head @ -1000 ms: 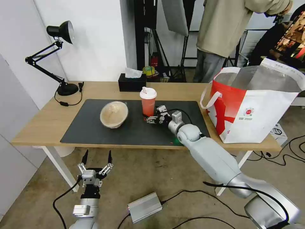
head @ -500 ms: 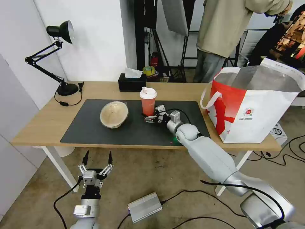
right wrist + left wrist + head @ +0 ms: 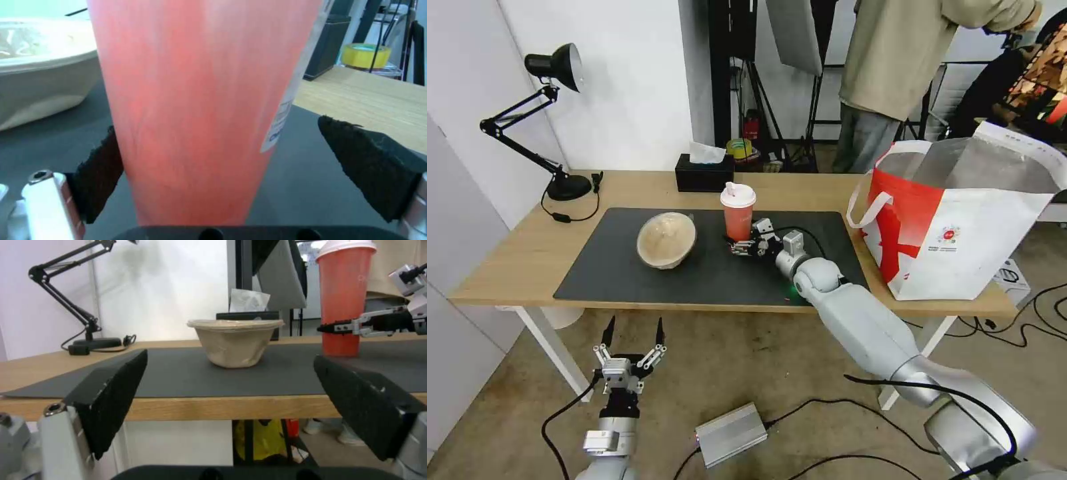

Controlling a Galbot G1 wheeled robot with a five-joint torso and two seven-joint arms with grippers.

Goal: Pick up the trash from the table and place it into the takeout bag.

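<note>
Right gripper [image 3: 746,245], jaws wide, straddling base of tall red paper cup with white lid [image 3: 738,213]; low, off-centre squeeze risks cup being tipped onto dark grey mat [image 3: 627,280].

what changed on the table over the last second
The right gripper crept forward along the dark grey mat toward the base of the tall red drink cup with white lid; its open fingers now flank the cup without closing on it. The cup, the beige bowl, the red-and-white takeout bag and the left gripper, open below the table edge, stayed put.
</note>
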